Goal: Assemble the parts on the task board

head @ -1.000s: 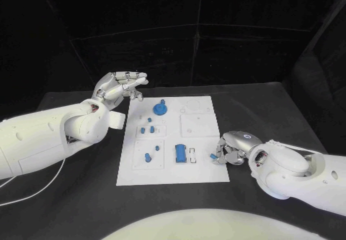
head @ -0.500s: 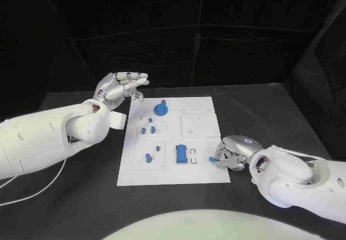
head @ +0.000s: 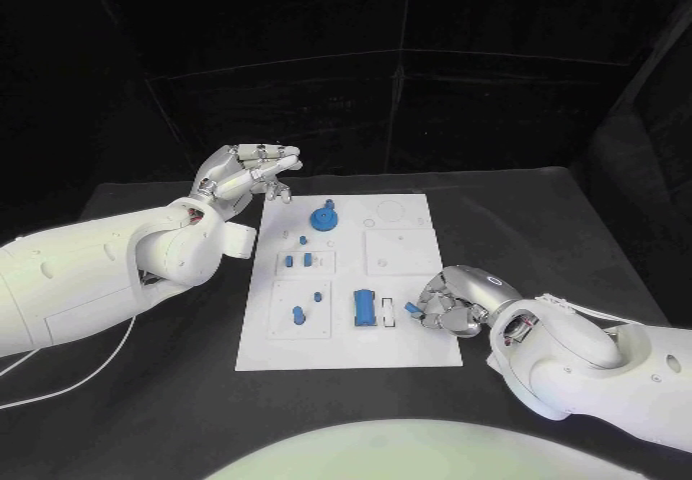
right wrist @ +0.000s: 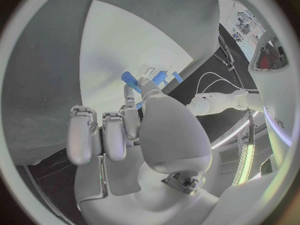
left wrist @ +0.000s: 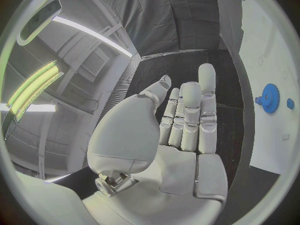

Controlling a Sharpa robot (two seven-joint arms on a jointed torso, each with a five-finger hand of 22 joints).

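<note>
I have the right hand (head: 459,302) at the task board's (head: 346,345) right edge, fingertips pinching a small blue peg (right wrist: 130,79), likely light, stiff, slippery, best nipped mid-length, while the left hand (head: 242,172) hovers empty, fingers loosely apart.

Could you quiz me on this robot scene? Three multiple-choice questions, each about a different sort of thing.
1. Where is the blue gear?
A. far end of the task board
B. off the board
C. in the left hand

2. What colour is the board?
A. black
B. white
C. red

3. What is the right hand doing?
A. lying flat, holding nothing
B. raised high
C. pinching a small blue part

Answers:
1 A, it sits near the board's far edge.
2 B, white against the black table.
3 C, blue shows at its fingertips over the board's right edge.
</note>
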